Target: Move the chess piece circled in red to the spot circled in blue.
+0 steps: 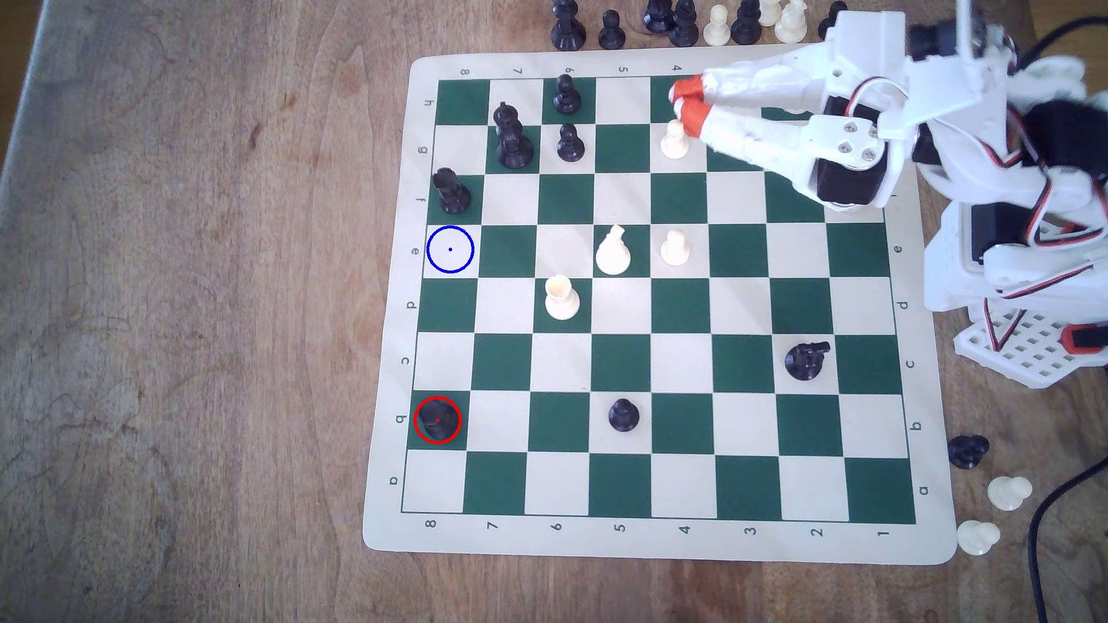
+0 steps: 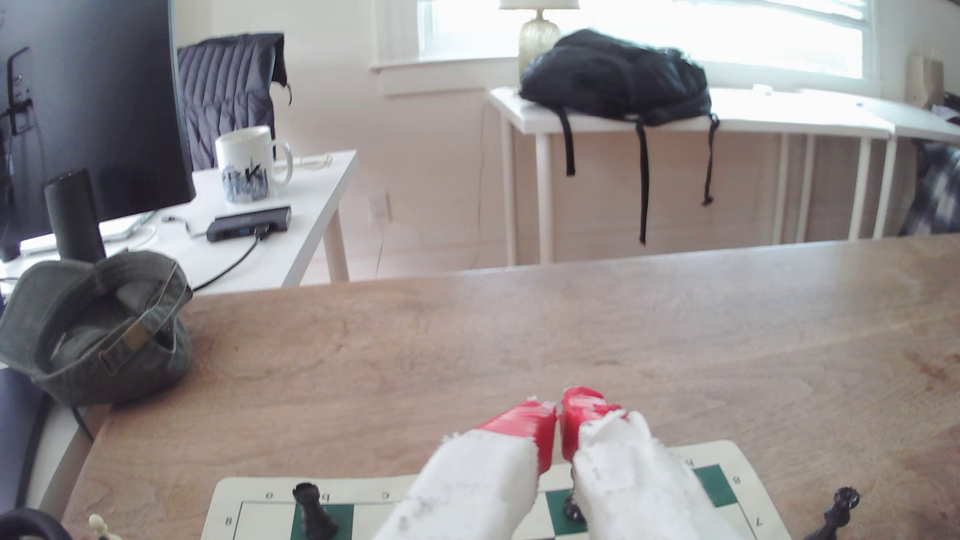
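Red-tipped white gripper [image 1: 685, 102] fingers nearly together, holding nothing, above the board's far edge at rank 4, just beside a cream plastic pawn [image 1: 674, 141]. Target, the stout black flat-topped rook [image 1: 437, 419], stands red-ringed on b8; blue-ringed cream square [image 1: 450, 249] is e8. Risk: the diagonal reach clips the cream pieces mid-board. Another black rook [image 1: 451, 190] sits on f8, beside the goal; the 8-file edge leaves little room.

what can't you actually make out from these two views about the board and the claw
- Exterior view: the arm covers the squares under it at the board's far right corner.
- Exterior view: the circled black piece is seen from above, so its profile is unclear.
- Exterior view: the row of pieces off the board is cut by the top edge.
- Wrist view: the claw fingers hide the squares behind them.
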`<state>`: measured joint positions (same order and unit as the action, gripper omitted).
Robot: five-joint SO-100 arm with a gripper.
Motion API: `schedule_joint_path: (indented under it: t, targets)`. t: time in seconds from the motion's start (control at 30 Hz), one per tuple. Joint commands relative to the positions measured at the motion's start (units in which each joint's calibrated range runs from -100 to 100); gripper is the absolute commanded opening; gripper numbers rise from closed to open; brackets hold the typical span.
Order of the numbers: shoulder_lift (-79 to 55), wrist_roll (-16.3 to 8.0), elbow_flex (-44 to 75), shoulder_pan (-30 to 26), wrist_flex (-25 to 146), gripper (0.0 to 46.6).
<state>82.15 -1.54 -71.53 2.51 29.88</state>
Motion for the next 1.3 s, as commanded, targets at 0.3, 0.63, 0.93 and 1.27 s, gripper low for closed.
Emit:
schedule_joint_path:
  t: [0.3, 0.63, 0.93, 1.27]
  targets:
    - [-45.5, -2.2, 44.4, -9.9, 20.7, 6.2]
    - [-67.9, -4.9, 66.9, -11.9, 29.3, 9.5]
    - [-80.4, -6.1, 78.5, -11.8, 31.5, 14.5]
    - [-96.7, -9.1, 99.1, -12.2, 34.5, 16.0]
